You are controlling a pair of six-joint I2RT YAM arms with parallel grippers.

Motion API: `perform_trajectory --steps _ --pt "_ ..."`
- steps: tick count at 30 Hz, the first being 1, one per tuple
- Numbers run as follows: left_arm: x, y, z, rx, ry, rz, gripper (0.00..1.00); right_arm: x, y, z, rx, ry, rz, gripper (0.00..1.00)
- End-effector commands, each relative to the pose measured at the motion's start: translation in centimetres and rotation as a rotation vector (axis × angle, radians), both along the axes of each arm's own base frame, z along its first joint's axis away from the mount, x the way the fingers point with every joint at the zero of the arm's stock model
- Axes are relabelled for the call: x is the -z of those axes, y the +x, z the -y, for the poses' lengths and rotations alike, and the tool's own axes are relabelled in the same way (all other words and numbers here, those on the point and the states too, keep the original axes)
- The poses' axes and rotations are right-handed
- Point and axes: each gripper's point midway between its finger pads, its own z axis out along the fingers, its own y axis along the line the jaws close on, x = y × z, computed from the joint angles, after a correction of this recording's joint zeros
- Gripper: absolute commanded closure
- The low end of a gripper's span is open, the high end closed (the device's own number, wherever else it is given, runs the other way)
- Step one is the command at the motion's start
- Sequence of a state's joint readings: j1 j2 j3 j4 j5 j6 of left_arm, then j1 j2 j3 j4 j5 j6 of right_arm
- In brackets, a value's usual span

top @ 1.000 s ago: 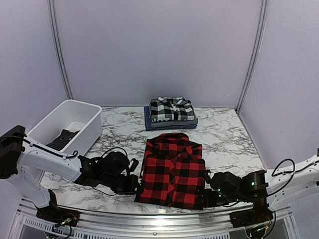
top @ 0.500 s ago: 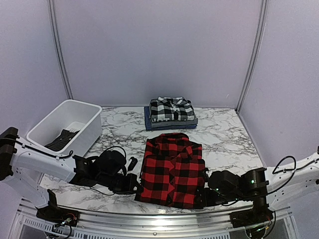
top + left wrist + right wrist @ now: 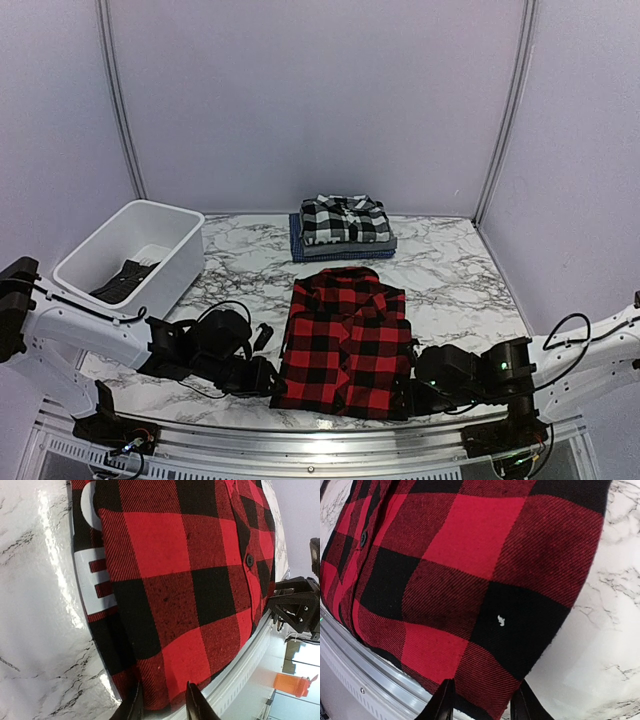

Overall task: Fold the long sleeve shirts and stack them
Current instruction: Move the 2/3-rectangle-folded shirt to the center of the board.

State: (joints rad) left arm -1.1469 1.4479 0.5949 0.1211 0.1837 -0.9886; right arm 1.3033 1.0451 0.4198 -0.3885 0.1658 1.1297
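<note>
Left pincer (image 3: 164, 707) reopened, tub (image 3: 180, 262) holds dark cloth (image 3: 125, 280)

Folded shirt (image 3: 347, 340) lies before the shirt stack (image 3: 343, 228); tub (image 3: 135, 250) left, perhaps holding cloth (image 3: 125, 280).

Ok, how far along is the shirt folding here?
Done: a black-and-white plaid shirt lies folded atop grey and blue ones at the back. In hand: the red-and-black shirt, folded, with left hand and right hand straddling its near corners; grip unclear. Left, likely: stacking it there, plus a dark garment in the white tub.
</note>
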Motion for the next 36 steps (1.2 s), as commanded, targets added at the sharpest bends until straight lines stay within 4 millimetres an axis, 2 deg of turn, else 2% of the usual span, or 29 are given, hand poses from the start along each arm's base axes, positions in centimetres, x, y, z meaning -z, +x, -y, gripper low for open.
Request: perform_trajectory --steps 1,6,13,16,18,21,23,26,29,33,36 --pt "1.5 -0.8 -0.8 0.013 0.044 -0.027 0.68 0.3 0.4 0.8 0.029 -0.041 0.02 0.67" --pt "1.8 -1.1 -1.1 0.011 0.05 -0.032 0.68 0.0 0.8 1.1 0.043 -0.054 0.041 0.67" --pt "1.5 -1.3 -0.9 0.016 0.039 -0.037 0.75 -1.1 2.0 1.0 0.075 -0.052 0.079 0.69" --pt "1.4 -1.4 -0.6 0.022 0.033 -0.038 0.79 -1.9 2.5 0.3 0.1 -0.022 0.083 0.74" --pt "1.3 -1.3 -0.6 0.019 0.03 -0.04 0.81 -1.9 2.5 0.0 0.129 -0.002 0.063 0.81" --pt "1.4 -1.5 -0.6 0.022 0.029 -0.046 0.85 -1.3 1.6 -0.6 0.127 0.043 0.015 0.88" --pt "1.3 -1.5 -0.5 0.024 0.025 -0.047 0.88 -0.9 1.2 0.0 0.13 0.021 -0.005 0.92" --pt "1.2 -1.6 -0.7 0.018 0.018 -0.045 0.93 -1.2 0.8 0.3 0.11 0.015 -0.015 0.95" --pt "0.6 -1.5 -0.8 0.008 0.001 -0.036 0.99 -1.9 0.2 -0.8 0.063 0.068 -0.02 0.98" --pt "-0.5 -1.5 -0.9 0.007 -0.02 -0.006 1.0 -1.6 -0.8 -1.4 0.0 0.061 -0.033 1.0" --pt "-0.6 -2.0 -1.3 0.016 -0.01 0.009 1.0 -1.3 -1.6 -1.5 -0.046 0.013 -0.037 1.0"
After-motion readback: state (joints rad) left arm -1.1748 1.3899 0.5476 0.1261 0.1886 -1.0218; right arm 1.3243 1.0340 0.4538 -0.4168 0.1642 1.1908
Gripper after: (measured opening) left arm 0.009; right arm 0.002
